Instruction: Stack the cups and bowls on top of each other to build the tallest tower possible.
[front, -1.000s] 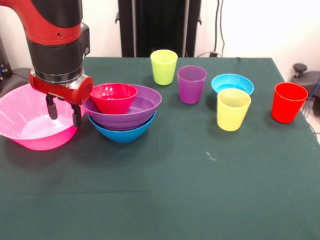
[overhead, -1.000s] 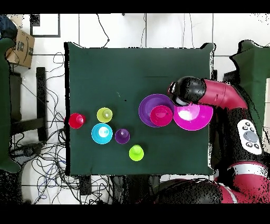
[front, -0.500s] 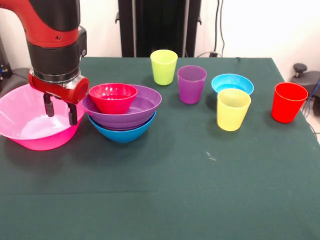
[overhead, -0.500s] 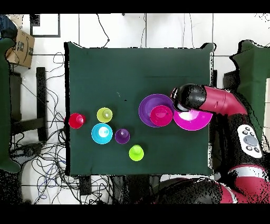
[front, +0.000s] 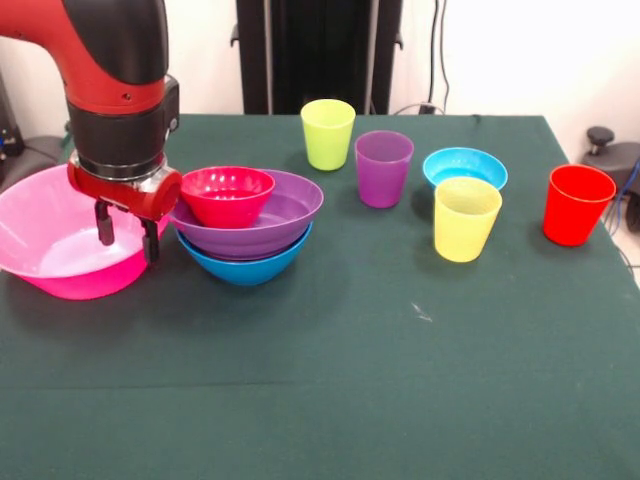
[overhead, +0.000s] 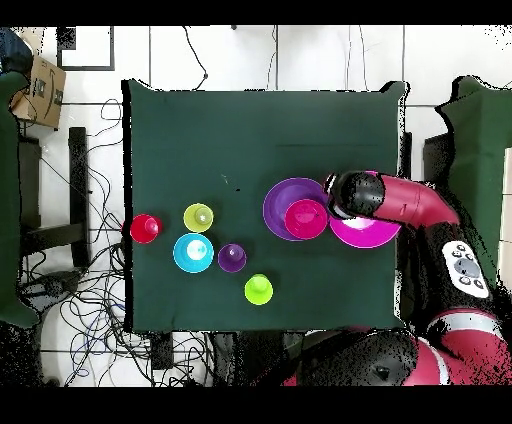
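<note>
We are finding the tower (front: 245, 225) only three bowls high: red in purple in blue, sitting just beside the gripper (front: 125, 228). Its jaws are hanging apart and empty over the pink bowl (front: 55, 250)'s rim. We are judging the four cups and light blue bowl (front: 464, 166), well apart from the jaws, still awaiting stacking.

Robotics lab: green-clothed worktop (overhead: 250, 130) on white tiled floor (overhead: 300, 55), loose cables (overhead: 85, 300) trailing around it, cardboard box (overhead: 38, 92) alongside.

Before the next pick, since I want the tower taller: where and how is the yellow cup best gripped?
Probably from straight above, closing the hand across one side of the rim. The yellow cup stands upright, mouth open, and tapers downward. The light blue bowl sits close behind it, so take the wall facing away from that bowl.
</note>
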